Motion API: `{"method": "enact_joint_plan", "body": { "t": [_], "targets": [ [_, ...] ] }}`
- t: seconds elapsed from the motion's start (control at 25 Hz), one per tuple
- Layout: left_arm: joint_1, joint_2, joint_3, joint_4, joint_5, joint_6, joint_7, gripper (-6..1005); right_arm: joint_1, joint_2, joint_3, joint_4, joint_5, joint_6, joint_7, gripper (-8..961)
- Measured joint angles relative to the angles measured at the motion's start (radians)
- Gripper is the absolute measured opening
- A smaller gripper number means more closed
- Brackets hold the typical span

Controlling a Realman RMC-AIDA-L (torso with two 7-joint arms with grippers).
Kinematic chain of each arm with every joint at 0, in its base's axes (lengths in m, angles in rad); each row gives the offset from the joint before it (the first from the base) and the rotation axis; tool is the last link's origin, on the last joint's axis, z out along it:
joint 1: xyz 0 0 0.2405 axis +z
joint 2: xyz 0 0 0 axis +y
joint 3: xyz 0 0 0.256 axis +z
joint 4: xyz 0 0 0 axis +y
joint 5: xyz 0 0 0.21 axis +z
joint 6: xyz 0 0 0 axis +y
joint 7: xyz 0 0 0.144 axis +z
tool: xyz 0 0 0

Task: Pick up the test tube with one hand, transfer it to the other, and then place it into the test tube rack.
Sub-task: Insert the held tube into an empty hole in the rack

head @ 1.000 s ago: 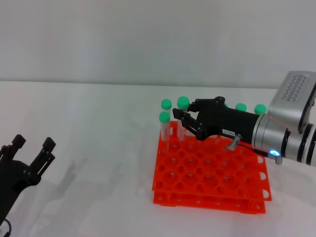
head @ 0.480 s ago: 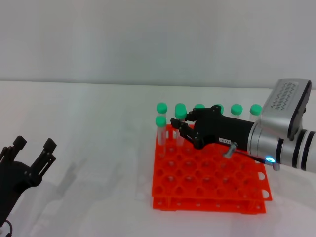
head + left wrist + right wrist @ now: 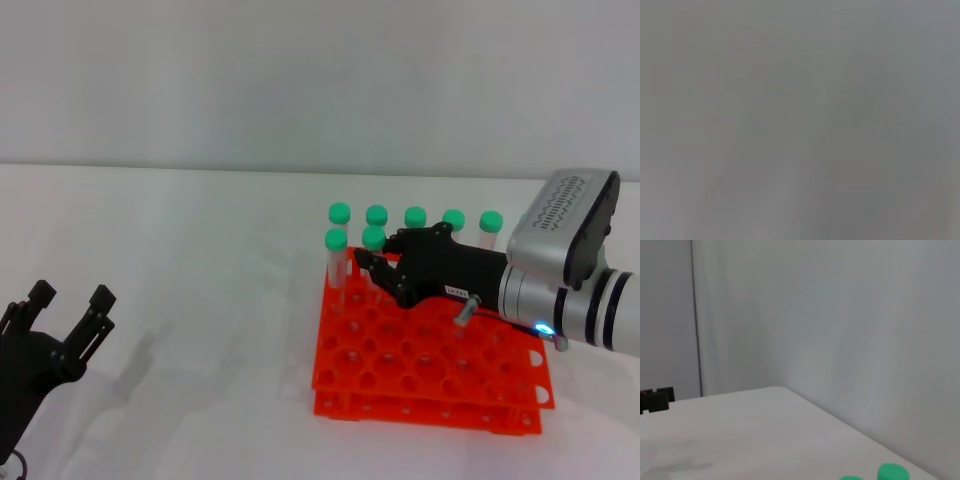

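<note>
The orange-red test tube rack (image 3: pixel 430 355) stands on the white table right of centre. Several green-capped tubes stand in its far rows. My right gripper (image 3: pixel 368 263) reaches in from the right over the rack and is shut on one test tube (image 3: pixel 374 238). That tube stands upright in the second row, next to another tube (image 3: pixel 336 240), with its cap level with that one. My left gripper (image 3: pixel 66 308) is open and empty, low at the table's left front. The left wrist view shows only blurred grey.
Six other capped tubes fill the rack's back row (image 3: pixel 415 216). Two green caps (image 3: pixel 892 473) show at the edge of the right wrist view, with the left gripper (image 3: pixel 655 400) far off. The rack's near rows are unfilled holes.
My right gripper has come down with the tube, so the tube's cap has dropped from above the other caps to level with its neighbour. The left arm has not moved.
</note>
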Motion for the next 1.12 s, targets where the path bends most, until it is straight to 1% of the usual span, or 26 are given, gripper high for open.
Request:
{"method": "enact_joint_plan", "body": {
  "t": [0.24,1.12],
  "targets": [
    [0.001,0.0,0.002,-0.002,0.0,0.001,-0.002,832,-0.001,0.0,-0.019,0.001,0.009,0.023,0.0,303],
    [0.004,-0.001,0.002,-0.002,0.0,0.008,-0.006,833,-0.024,-0.002,-0.017,-0.004,0.009,0.022,-0.005,329]
  ]
}}
